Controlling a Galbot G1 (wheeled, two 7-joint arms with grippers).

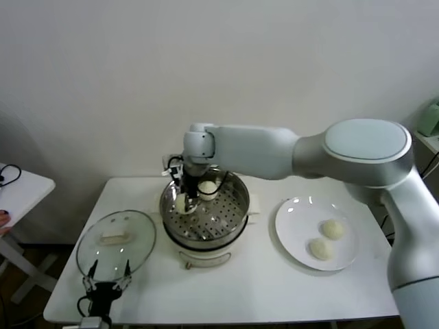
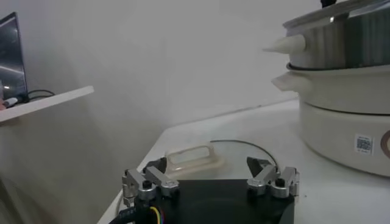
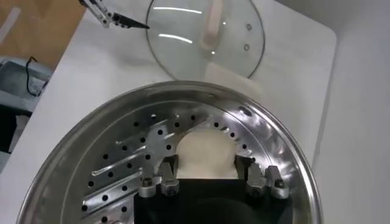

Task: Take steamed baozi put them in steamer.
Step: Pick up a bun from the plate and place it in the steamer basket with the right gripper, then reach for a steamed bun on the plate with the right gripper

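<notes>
The steel steamer stands mid-table on its cream base. My right gripper reaches down inside it, shut on a steamed baozi. In the right wrist view that off-white bun sits between the fingers of the right gripper, just over the perforated tray. A second baozi lies in the steamer farther back. Two more baozi rest on the white plate to the right. My left gripper waits open at the table's front left.
The round glass lid lies flat to the left of the steamer, its handle just ahead of the left gripper. A side table stands beyond the table's left edge. The wall is close behind.
</notes>
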